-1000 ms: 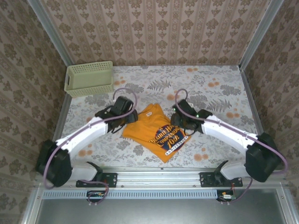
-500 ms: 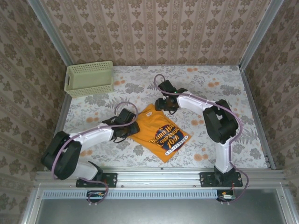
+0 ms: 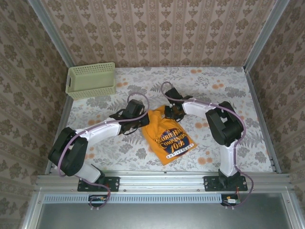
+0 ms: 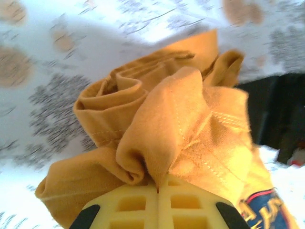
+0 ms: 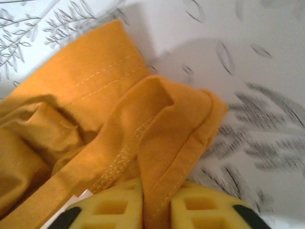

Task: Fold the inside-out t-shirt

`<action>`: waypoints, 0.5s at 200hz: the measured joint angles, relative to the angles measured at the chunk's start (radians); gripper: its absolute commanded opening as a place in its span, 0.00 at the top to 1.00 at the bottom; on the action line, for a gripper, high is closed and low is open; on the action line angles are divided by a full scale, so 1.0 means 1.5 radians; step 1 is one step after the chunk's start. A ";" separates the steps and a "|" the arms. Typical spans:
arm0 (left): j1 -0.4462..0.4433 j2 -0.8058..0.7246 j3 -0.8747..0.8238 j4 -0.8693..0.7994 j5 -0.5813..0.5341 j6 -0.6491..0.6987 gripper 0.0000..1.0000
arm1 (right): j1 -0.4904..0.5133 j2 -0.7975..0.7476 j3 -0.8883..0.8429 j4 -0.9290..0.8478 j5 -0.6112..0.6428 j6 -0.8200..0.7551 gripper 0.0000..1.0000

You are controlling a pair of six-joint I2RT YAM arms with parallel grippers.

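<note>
Both arms have come in to the upper edge of the inside-out t-shirt (image 3: 167, 136) at the centre of the desk (image 3: 228, 95), where the left gripper (image 4: 158, 190) and the right gripper (image 5: 156, 193) each clamp on orange cloth, so grasping is in hand, and the next move, I judge, calls for a joint lift to spread it.

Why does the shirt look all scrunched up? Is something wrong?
The orange t-shirt lies crooked on the table, and its far end is bunched into lumpy folds where the left fingers and right fingers pinch it. The green basket looks fine.
</note>
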 measured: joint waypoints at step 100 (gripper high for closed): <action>0.056 0.009 -0.032 0.158 0.116 0.029 0.72 | -0.010 -0.209 -0.133 0.004 0.090 0.058 0.68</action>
